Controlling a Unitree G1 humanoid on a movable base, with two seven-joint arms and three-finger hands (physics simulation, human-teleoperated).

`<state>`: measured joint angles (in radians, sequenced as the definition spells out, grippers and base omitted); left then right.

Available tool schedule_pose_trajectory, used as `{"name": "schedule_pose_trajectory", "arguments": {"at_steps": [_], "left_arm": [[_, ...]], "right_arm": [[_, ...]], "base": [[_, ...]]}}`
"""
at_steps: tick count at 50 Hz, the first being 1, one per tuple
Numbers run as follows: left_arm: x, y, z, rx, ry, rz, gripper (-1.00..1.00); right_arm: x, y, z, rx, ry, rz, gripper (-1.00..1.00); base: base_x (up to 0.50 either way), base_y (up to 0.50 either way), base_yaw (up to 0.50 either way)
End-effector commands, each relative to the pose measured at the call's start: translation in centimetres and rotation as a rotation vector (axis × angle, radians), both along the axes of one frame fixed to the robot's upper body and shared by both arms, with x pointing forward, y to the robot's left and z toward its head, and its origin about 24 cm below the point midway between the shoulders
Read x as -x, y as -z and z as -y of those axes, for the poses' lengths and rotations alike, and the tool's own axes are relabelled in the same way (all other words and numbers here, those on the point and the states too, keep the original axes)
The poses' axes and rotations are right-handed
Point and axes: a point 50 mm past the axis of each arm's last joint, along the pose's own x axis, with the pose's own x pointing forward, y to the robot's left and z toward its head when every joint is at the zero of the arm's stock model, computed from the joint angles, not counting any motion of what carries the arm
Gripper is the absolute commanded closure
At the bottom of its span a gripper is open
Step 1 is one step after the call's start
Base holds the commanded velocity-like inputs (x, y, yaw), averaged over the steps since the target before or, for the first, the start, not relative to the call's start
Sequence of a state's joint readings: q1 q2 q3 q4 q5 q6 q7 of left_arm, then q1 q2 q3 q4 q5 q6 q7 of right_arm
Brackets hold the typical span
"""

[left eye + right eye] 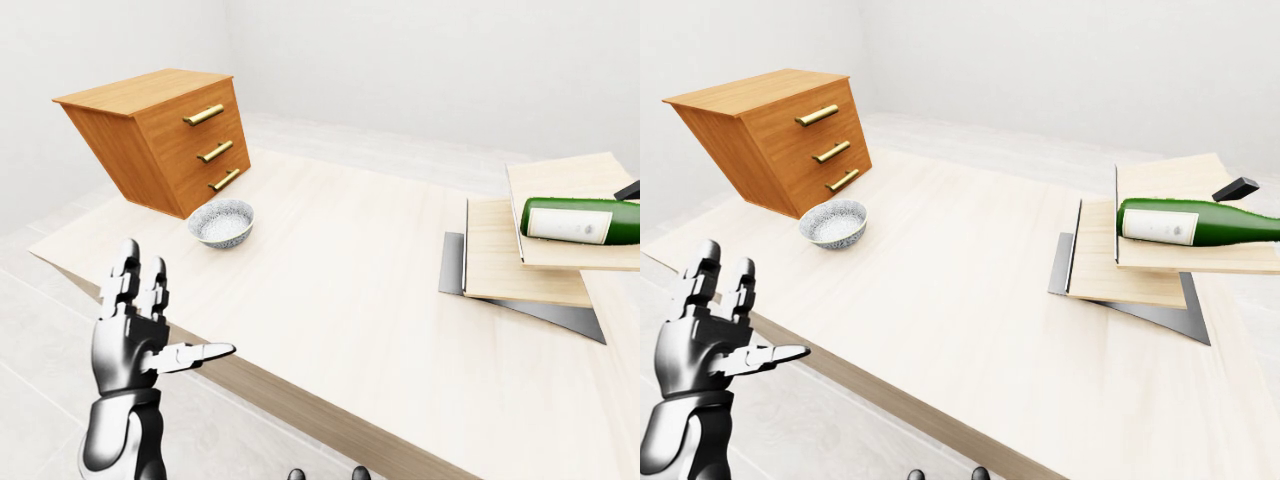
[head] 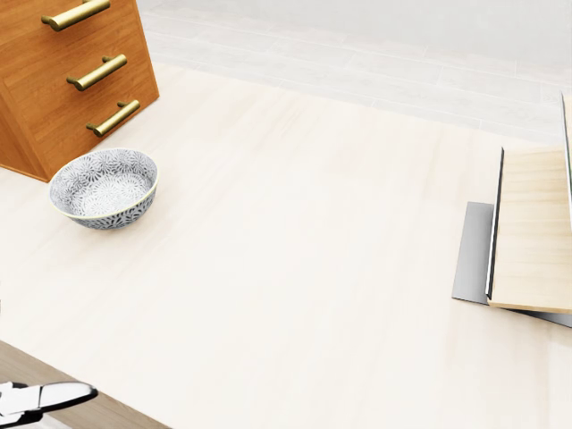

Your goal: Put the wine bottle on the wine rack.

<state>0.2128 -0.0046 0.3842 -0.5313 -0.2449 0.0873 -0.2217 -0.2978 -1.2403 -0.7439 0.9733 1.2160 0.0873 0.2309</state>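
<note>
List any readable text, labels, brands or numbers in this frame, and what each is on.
No readable text anywhere.
Wine bottle: it has a pale label, but the label shows as blank, with no legible words.
Bowl: only a floral pattern, no writing.
Drawer chest: plain wood and brass handles, no markings.

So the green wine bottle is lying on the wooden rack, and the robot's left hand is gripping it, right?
Not quite. The wine bottle does lie on the wine rack, but the right-eye view shows the left hand open, far off past the table's edge.
</note>
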Motion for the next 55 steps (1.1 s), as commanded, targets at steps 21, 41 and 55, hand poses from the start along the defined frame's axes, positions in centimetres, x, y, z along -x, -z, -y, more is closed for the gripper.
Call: {"name": "schedule_pose_trajectory", "arguments": {"at_steps": [21, 41, 55], "left_arm": [[0.8, -2.3, 0.5, -0.033, 0.005, 0.098, -1.0], [1.5, -4.2, 0.8, -0.064, 0.006, 0.183, -1.0], [2.4, -5.7, 1.0, -0.079, 0.005, 0.256, -1.0]], "right_arm": [[5.5, -9.0, -3.0, -0.317, -0.009, 0.626, -1.0], [5.7, -12.3, -4.9, -0.422, -0.173, 0.778, -1.0], [7.6, -15.4, -6.1, -0.236, -0.23, 0.865, -1.0]], "base": [[0.0, 0.0, 0.0], [0.0, 0.0, 0.0], [0.0, 0.0, 0.0]]}}
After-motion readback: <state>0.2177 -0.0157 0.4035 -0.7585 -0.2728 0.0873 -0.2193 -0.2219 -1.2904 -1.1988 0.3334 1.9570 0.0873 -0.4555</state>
